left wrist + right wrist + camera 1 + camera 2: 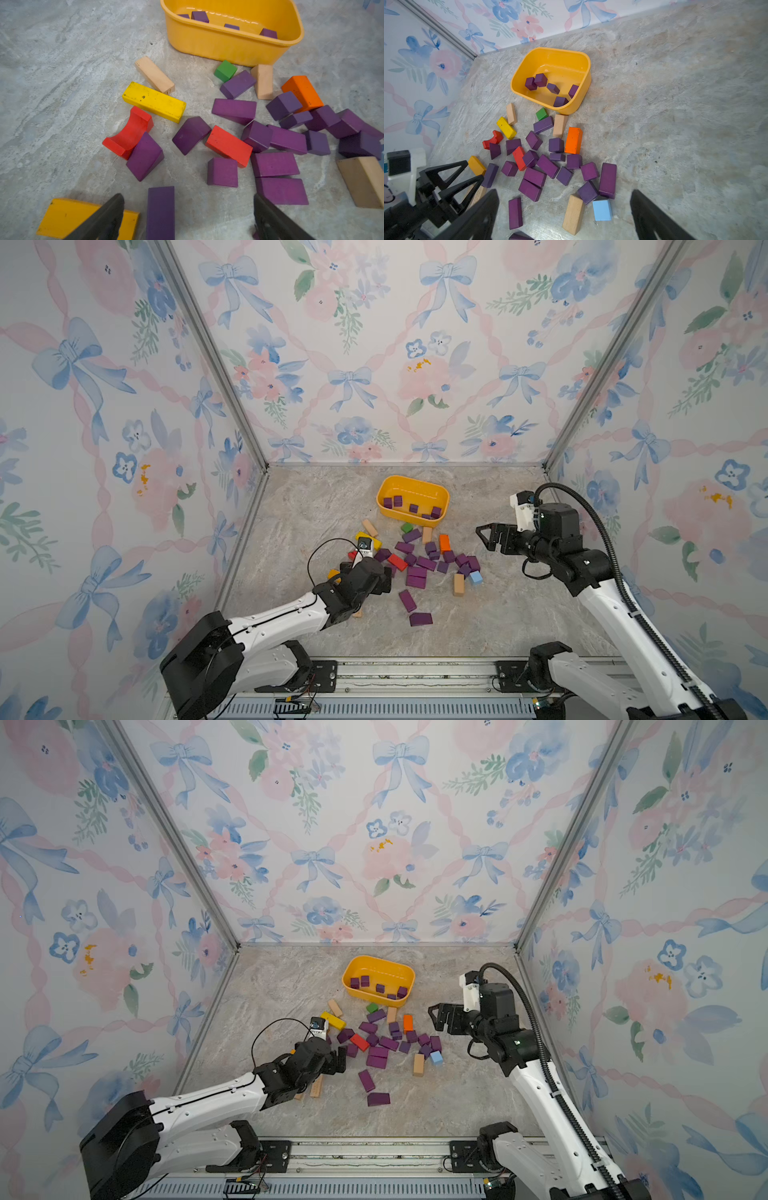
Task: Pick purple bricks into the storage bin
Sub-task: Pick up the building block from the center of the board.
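Careful: wide jaws, crowded pile.
You could grab the wrong block. Your left gripper (188, 199) sits low with a purple bar (161, 207) between its jaws and a yellow block (66, 216) just beside it, so closing may pinch both or shove bricks away. That gripper is wide apart and holds nothing. Your right gripper (564, 194) is wide apart too, empty, up off the table (519, 614). Most purple bricks (415, 572) lie in front of the bin (218, 45); five sit inside.
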